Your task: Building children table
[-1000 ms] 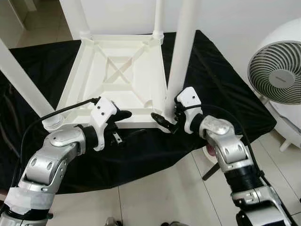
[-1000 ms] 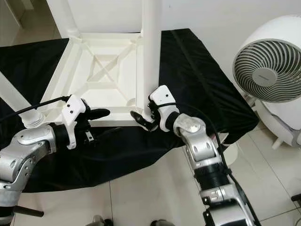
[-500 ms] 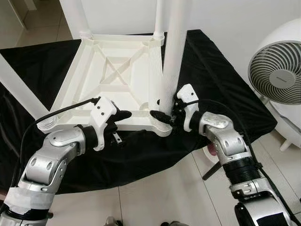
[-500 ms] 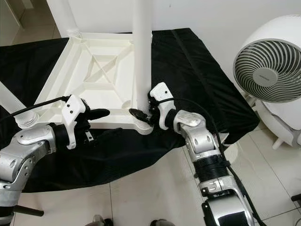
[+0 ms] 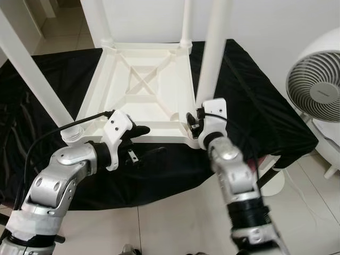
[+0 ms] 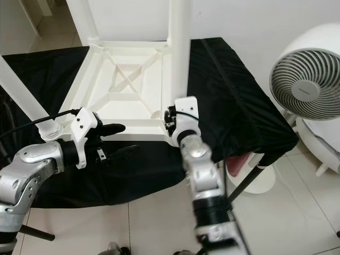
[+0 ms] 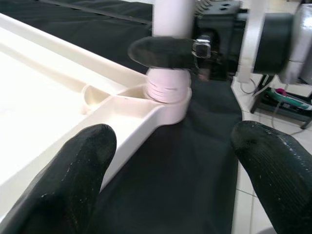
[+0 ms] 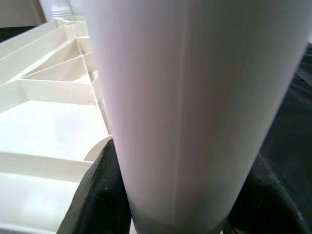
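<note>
Upturned children's table on black-draped desk; right pincer clamped on one leg.
Eye views: white table top (image 5: 143,101) lies underside up on the black cloth (image 5: 249,106); right pincer (image 5: 191,123) grips the near-right leg (image 5: 215,53) at its socket; left pincer (image 5: 139,141) spread wide at the near edge; fan (image 5: 317,90) to the right. Left wrist: fingers (image 7: 73,180) apart, socket between. Right wrist: leg (image 8: 185,97) held between fingers (image 8: 97,195).

White table (image 5: 143,90); black cloth (image 5: 255,106)
</note>
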Controlling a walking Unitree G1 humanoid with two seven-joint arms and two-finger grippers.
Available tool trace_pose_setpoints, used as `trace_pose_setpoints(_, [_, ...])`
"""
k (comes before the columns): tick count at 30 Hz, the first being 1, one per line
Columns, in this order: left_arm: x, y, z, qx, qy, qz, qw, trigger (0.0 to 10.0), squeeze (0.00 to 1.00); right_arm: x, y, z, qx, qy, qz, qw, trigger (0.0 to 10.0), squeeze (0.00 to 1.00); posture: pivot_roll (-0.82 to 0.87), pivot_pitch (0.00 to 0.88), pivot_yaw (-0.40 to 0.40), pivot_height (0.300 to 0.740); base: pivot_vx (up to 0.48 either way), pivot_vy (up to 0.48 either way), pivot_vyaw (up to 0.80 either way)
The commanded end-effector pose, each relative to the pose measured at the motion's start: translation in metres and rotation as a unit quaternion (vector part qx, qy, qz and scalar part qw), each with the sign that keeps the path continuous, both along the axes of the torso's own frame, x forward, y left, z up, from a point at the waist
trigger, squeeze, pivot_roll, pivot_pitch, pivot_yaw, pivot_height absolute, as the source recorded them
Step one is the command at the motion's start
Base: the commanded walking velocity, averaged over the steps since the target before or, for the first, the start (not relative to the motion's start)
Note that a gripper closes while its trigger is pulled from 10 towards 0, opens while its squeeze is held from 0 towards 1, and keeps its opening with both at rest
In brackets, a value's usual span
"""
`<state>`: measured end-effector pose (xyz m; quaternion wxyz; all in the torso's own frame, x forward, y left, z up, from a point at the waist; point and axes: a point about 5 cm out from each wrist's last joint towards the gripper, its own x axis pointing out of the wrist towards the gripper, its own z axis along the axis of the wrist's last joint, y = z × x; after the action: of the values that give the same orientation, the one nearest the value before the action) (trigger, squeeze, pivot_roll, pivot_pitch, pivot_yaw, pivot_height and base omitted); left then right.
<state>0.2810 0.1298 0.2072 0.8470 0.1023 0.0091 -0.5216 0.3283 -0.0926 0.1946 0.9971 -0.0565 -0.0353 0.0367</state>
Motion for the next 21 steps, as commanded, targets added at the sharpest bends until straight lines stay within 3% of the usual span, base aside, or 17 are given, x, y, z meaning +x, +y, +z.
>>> trace_pose_setpoints(1, [0.004, 0.001, 0.000, 0.004, -0.009, 0.022, 1.000, 10.0, 0.00, -0.001, -0.015, -0.018, -0.013, 0.037, -0.052, 0.998, 0.0, 0.00, -0.06, 0.135, 0.042, 0.740, 0.000, 0.000, 0.00])
trace_pose_setpoints(3, [0.005, 0.001, 0.000, 0.003, -0.011, 0.024, 1.000, 10.0, 0.00, -0.002, -0.012, -0.019, -0.010, 0.039, -0.046, 0.998, 0.0, 0.00, -0.06, 0.135, 0.042, 0.740, 0.000, 0.000, 0.00])
trace_pose_setpoints(4, [0.008, 0.002, 0.001, 0.004, -0.014, 0.030, 0.999, 10.0, 0.00, -0.003, -0.007, -0.018, -0.006, 0.035, -0.043, 0.998, 6.9, 0.00, -0.05, 0.129, 0.043, 0.740, 0.000, 0.000, 0.00])
trace_pose_setpoints(5, [0.009, 0.002, 0.002, 0.004, -0.016, 0.033, 0.999, 10.0, 0.00, -0.003, -0.006, -0.015, -0.003, 0.026, -0.051, 0.998, 10.0, 0.00, -0.05, 0.129, 0.043, 0.740, 0.000, 0.000, 0.00])
trace_pose_setpoints(11, [0.009, 0.004, 0.002, 0.003, -0.019, 0.039, 0.999, 10.0, 0.00, -0.004, 0.002, -0.004, 0.005, 0.003, -0.030, 1.000, 10.0, 0.00, -0.05, 0.118, 0.035, 0.740, 0.000, 0.000, 0.00])
trace_pose_setpoints(15, [0.009, 0.005, 0.001, 0.003, -0.019, 0.039, 0.999, 10.0, 0.00, -0.004, 0.007, 0.002, -0.014, -0.017, 0.031, 0.999, 10.0, 0.00, -0.05, 0.114, 0.035, 0.740, 0.000, 0.000, 0.00])
trace_pose_setpoints(16, [0.008, 0.006, 0.001, 0.003, -0.019, 0.039, 0.999, 10.0, 0.00, -0.004, 0.008, 0.005, -0.025, -0.023, 0.074, 0.997, 10.0, 1.00, -0.06, 0.114, 0.036, 0.740, 0.000, 0.000, 0.00])
trace_pose_setpoints(19, [0.008, 0.006, 0.000, 0.003, -0.018, 0.040, 0.999, 10.0, 0.00, -0.003, 0.007, 0.007, -0.034, -0.029, 0.112, 0.993, 10.0, 1.00, -0.06, 0.115, 0.036, 0.740, 0.000, 0.000, 0.00])
trace_pose_setpoints(20, [0.007, 0.006, 0.000, 0.002, -0.016, 0.039, 0.999, 10.0, 0.00, -0.003, 0.008, 0.007, -0.047, -0.010, 0.219, 0.974, 10.0, 0.01, -0.06, 0.118, 0.038, 0.740, 0.000, 0.000, 0.00])
trace_pose_setpoints(21, [0.007, 0.006, 0.000, 0.002, -0.016, 0.039, 0.999, 10.0, 0.00, -0.003, 0.009, 0.007, -0.048, 0.000, 0.256, 0.966, 10.0, 0.01, -0.06, 0.120, 0.039, 0.740, 0.000, 0.000, 0.00])
